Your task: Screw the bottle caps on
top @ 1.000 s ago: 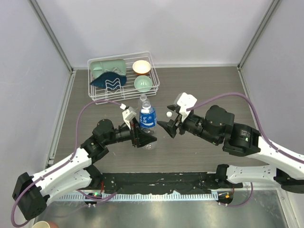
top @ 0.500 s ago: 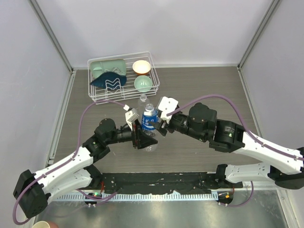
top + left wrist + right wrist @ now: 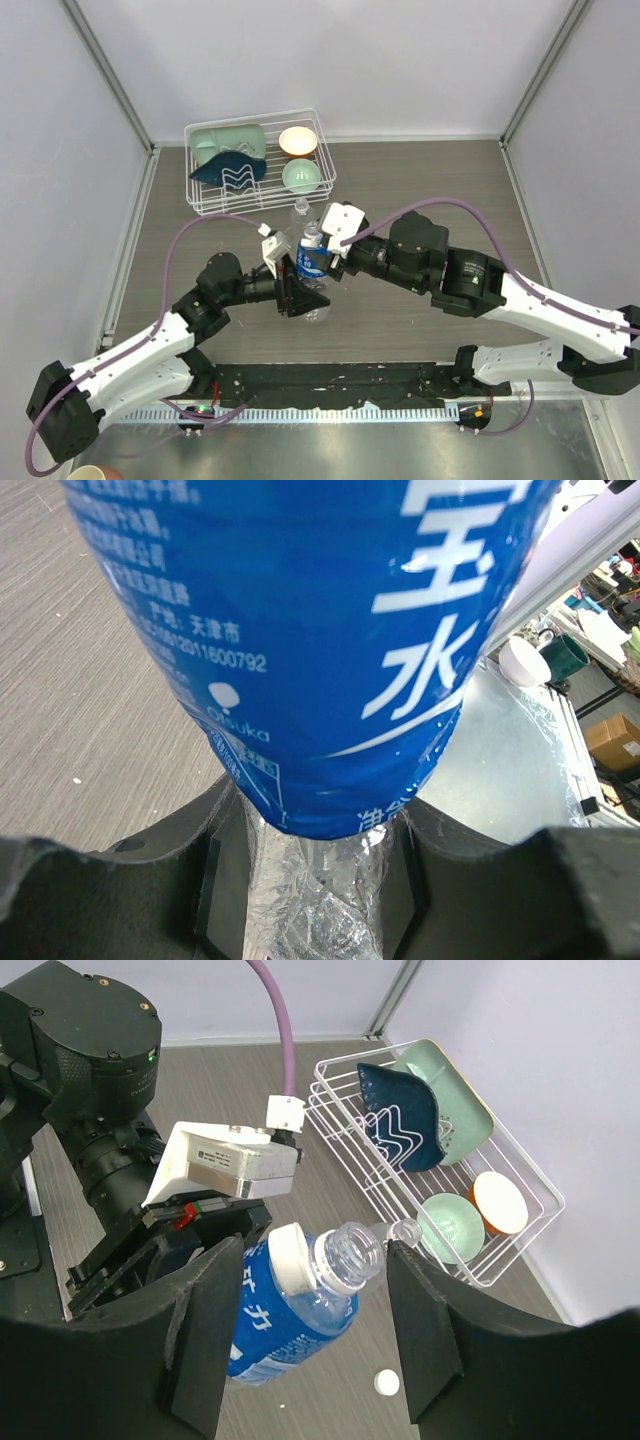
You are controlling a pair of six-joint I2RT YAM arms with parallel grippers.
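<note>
left hand (image 3: 299, 292) clamped on blue-label bottle (image 3: 270, 1335). right hand (image 3: 312, 1270) half open, empty, straddling neck. cap (image 3: 288, 1256) askew beside mouth, closing might flick it off

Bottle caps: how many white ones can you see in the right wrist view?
2. One cap rests against the neck of the labelled bottle; another lies on the table.
</note>
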